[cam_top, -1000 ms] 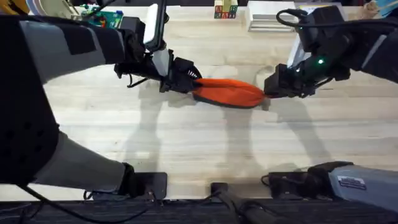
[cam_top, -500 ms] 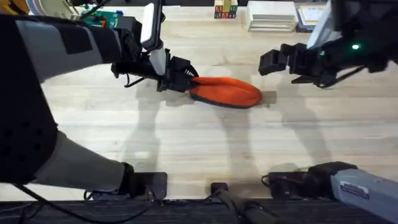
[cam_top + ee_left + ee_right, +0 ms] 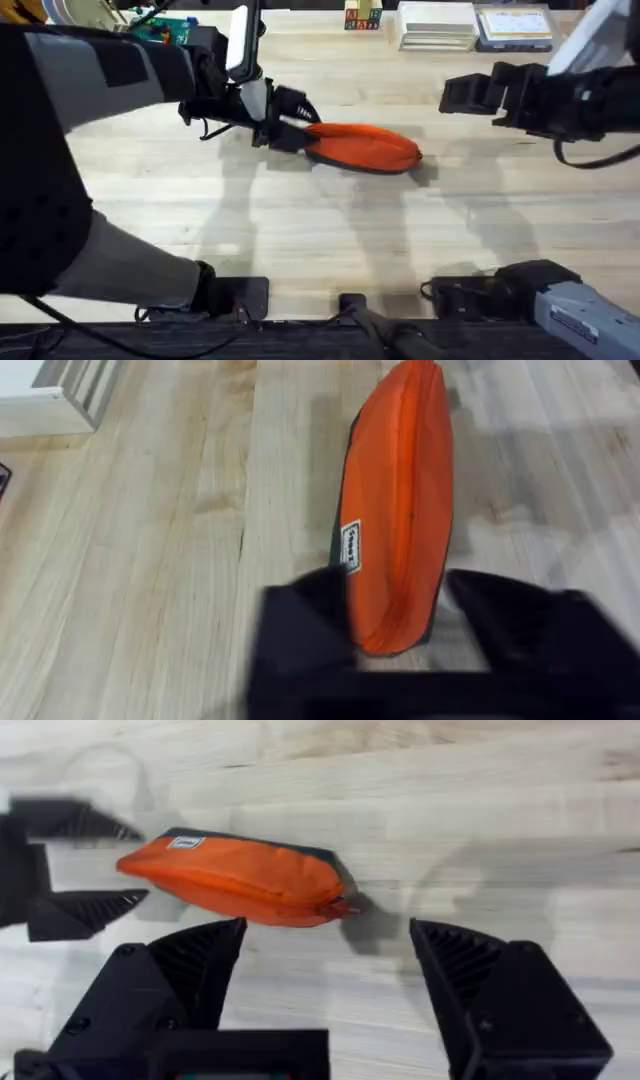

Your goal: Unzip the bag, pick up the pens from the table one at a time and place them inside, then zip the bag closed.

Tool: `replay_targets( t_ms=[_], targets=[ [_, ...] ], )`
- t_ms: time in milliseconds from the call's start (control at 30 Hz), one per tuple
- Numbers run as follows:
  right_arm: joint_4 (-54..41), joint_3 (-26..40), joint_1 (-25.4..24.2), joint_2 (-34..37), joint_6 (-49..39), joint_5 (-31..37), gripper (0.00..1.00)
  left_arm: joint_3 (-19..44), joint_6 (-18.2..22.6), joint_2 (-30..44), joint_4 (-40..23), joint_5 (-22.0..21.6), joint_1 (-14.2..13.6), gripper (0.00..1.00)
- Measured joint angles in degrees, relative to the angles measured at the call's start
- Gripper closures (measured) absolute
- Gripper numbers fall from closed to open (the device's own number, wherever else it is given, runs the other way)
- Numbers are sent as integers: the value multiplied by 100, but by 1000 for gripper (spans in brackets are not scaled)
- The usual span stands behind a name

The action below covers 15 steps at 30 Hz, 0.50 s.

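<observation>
The orange bag (image 3: pixel 365 147) lies on the table (image 3: pixel 330 240), zipper along its top and looking closed, its pull at the right end (image 3: pixel 335 907). My left gripper (image 3: pixel 305 128) is open at the bag's left end, one black finger on each side of that end (image 3: pixel 400 615); I cannot tell if they touch the fabric. My right gripper (image 3: pixel 455 97) hovers open, up and to the right of the bag, well clear of it. In the right wrist view its fingers (image 3: pixel 190 960) are spread wide with the bag (image 3: pixel 240 880) beyond them. The pens are out of view.
Along the table's far edge stand a white stack (image 3: pixel 435 25), a flat tablet-like item (image 3: pixel 512 24), small coloured blocks (image 3: pixel 362 15) and green clutter (image 3: pixel 175 30). Bare wood spreads in front of the bag.
My right gripper let go of the bag's right end, rose and drew back to the right. My left gripper's fingers opened at the bag's left end. The bag settled flat.
</observation>
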Motion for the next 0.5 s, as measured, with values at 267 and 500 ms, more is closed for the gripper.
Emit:
replay_targets(
  t_ms=[267, 500],
  targets=[
    [-93, 0, 149, -318, -224, -181, 4, 0, -28, 0, -8, 0, 7, 9],
    [-162, 0, 353, -374, -479, -192, 4, 0, -28, -2, 17, -26, 7, 8]
  ],
)
